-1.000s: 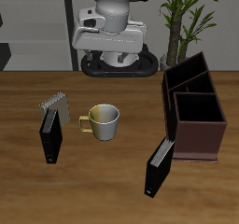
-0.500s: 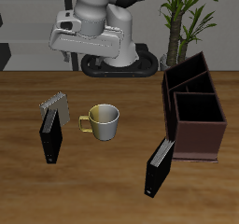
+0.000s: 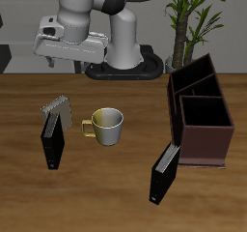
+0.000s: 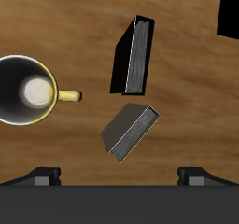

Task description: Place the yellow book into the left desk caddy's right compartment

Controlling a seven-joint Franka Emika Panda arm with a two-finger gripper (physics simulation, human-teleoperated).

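The yellow book, thin with a grey speckled cover, stands near a table end, beside a black upright book. In the wrist view the yellow book lies below the gripper, with the black book just past it. My gripper hangs high above the table's back, roughly over the yellow book, open and empty. Its fingertips show far apart in the wrist view. The left desk caddy, a dark maroon box with inner dividers, stands at the opposite end of the table.
A pale yellow mug stands beside the yellow book, and also shows in the wrist view. A second black book stands near the front edge, close to the caddy. A potted plant rises behind the caddy.
The arm has swung sideways from over the table's back middle toward the yellow book's side. Nothing on the table has moved.
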